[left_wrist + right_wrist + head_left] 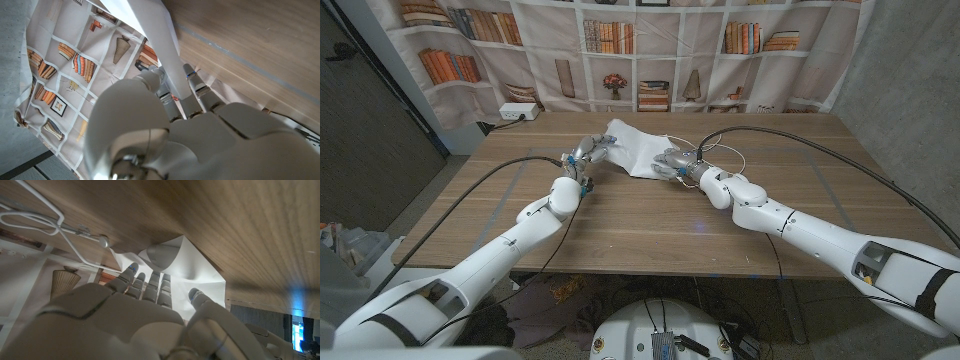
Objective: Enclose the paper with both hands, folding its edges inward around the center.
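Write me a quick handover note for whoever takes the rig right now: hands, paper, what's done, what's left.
Left hand: at the paper's left edge, which stands lifted along its fingers; counts as holding that edge.
Right hand: fingers resting on the paper's right side; a firm grip cannot be confirmed.
Paper: white sheet at the far middle of the wooden table, rumpled, with a raised fold showing in the right wrist view.
Done: both hands flank the sheet and the edges have begun to rise.
Left: bring both edges inward over the center until the paper is enclosed.
A white cable lies just beyond the right hand; probably avoid snagging it.
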